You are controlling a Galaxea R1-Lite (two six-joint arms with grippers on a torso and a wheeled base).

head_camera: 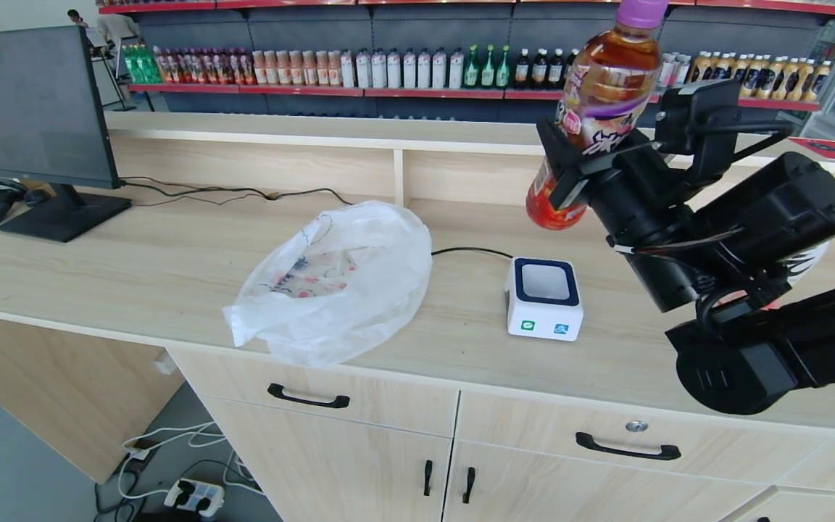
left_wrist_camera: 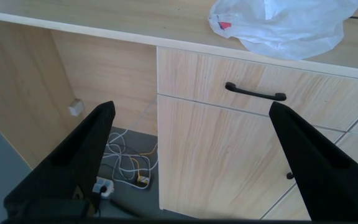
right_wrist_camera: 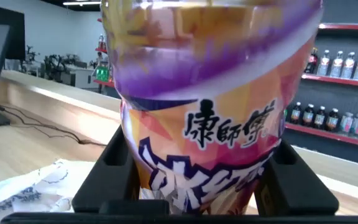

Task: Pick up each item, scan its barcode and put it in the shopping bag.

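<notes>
My right gripper [head_camera: 583, 161] is shut on a bottle of amber tea [head_camera: 595, 109] with a purple cap, held tilted in the air above and a little right of the white barcode scanner [head_camera: 543, 298] on the counter. In the right wrist view the bottle [right_wrist_camera: 210, 106] sits between the black fingers [right_wrist_camera: 114, 168]. The translucent shopping bag [head_camera: 334, 279] lies crumpled on the counter left of the scanner, with something printed inside it. My left gripper [left_wrist_camera: 191, 162] hangs open below counter height, in front of the cabinet drawers; the bag [left_wrist_camera: 284, 25] shows above it.
A monitor [head_camera: 26, 101] stands at the counter's far left with cables trailing behind the bag. A raised wooden ledge [head_camera: 388, 145] runs along the back. The scanner's cable [head_camera: 468, 251] leads toward the bag. Drawer handles [head_camera: 309, 397] line the cabinet front.
</notes>
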